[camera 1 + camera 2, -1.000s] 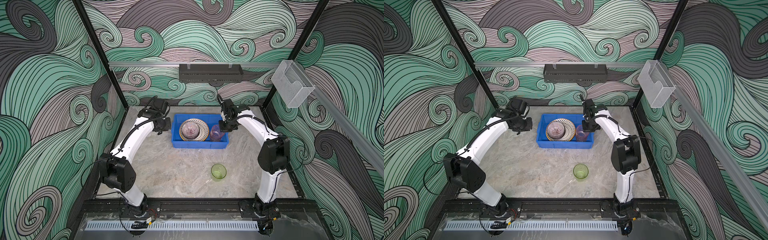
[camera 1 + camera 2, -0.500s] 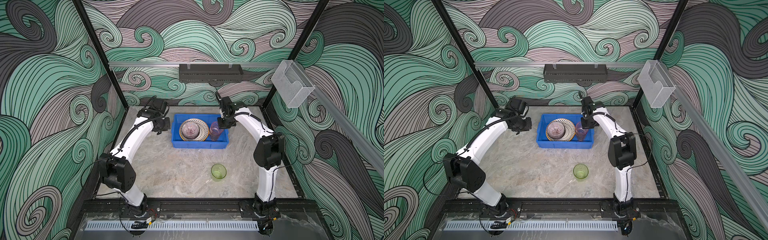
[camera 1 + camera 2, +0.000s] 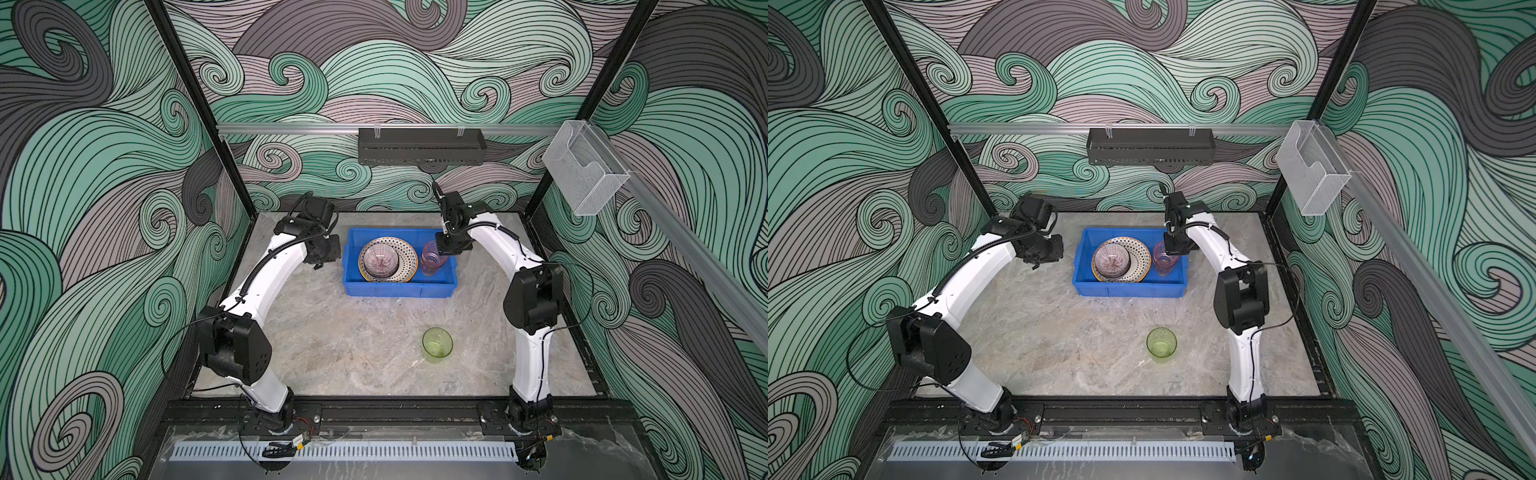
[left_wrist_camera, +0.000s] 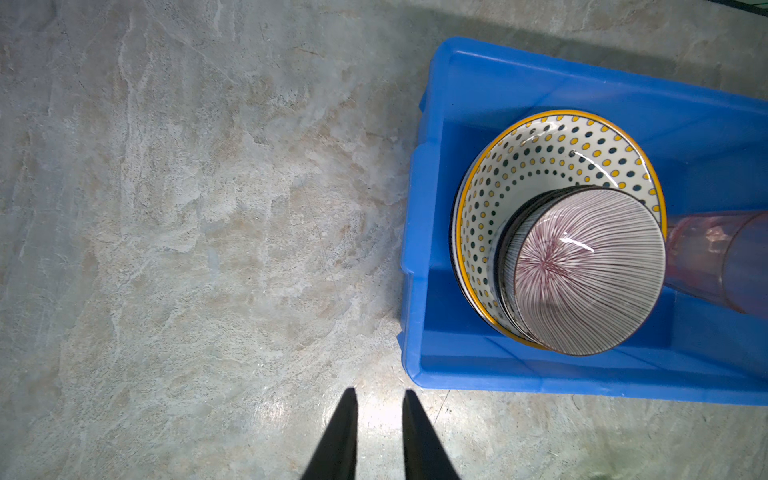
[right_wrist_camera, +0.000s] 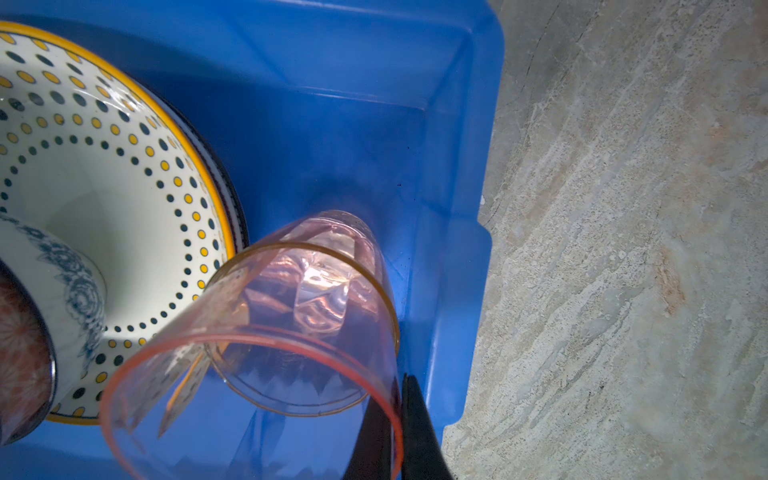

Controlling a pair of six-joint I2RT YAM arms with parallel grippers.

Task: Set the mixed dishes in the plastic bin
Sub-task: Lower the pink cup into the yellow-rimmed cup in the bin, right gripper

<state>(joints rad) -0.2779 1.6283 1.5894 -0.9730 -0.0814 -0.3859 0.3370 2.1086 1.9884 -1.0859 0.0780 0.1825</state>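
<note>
Dishes sit in a blue bin (image 3: 399, 287) at the back of the marble table (image 3: 353, 340) in both top views: a dotted plate (image 3: 409, 255) with a small bowl (image 3: 379, 264) resting on it, and a pink cup (image 3: 432, 261) at the bin's right end. The right gripper (image 3: 446, 251) is down on that cup. The left gripper (image 3: 322, 262) hangs just outside the bin's left wall. A green cup (image 3: 437, 343) stands alone toward the table's front, well apart from the bin.

From the left wrist, the left gripper (image 4: 379, 436) shows two black fingers a little apart with nothing between them, above bare table beside the bin.

From the right wrist, the right gripper (image 5: 395, 432) is pinched on the pink cup's (image 5: 249, 374) rim, one finger inside and one outside. The cup is inside the bin, just beside the plate. An orange-rimmed cup (image 5: 376, 286) overlaps it, and whether the two are nested I cannot tell.
</note>
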